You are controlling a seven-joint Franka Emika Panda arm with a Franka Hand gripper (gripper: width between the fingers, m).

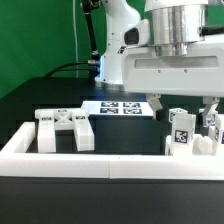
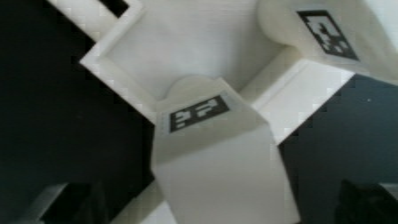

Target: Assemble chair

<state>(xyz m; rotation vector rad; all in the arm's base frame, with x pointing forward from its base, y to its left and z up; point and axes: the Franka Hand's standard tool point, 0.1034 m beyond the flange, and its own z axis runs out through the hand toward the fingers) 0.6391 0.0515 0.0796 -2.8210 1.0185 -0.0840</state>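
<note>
Hovering over a cluster of chair parts (image 1: 186,132) at the exterior view's right, the arm (image 1: 175,45) looks to be lining up a pick. Assembly of the chair seems to be at an early stage, since the back panel still lies apart, though two legs already stand on the seat. The jaws are spread wide and grip nothing. In the wrist view their dark fingertips (image 2: 50,203) show well apart, one on each side of a white upright chair leg bearing a square tag (image 2: 199,113). That piece lies in the gap between them but below, untouched so far as can be told. The next move likely calls for a straight descent that keeps the upright leg centred, then a firm close across its thick top end, with care not to knock the tagged blocks standing just beside it. Nearest the exterior camera runs the low white barrier wall (image 1: 110,160). Just behind it, under the jaws, stand the clustered parts, though whether they touch the wall cannot be told. Level with them toward the exterior view's left, well apart from the jaws, the X-braced back panel (image 1: 65,128) lies on the black tabletop (image 1: 30,105). Farther back rests the marker board (image 1: 120,107), and beyond it rises the arm's white base (image 1: 118,45).
</note>
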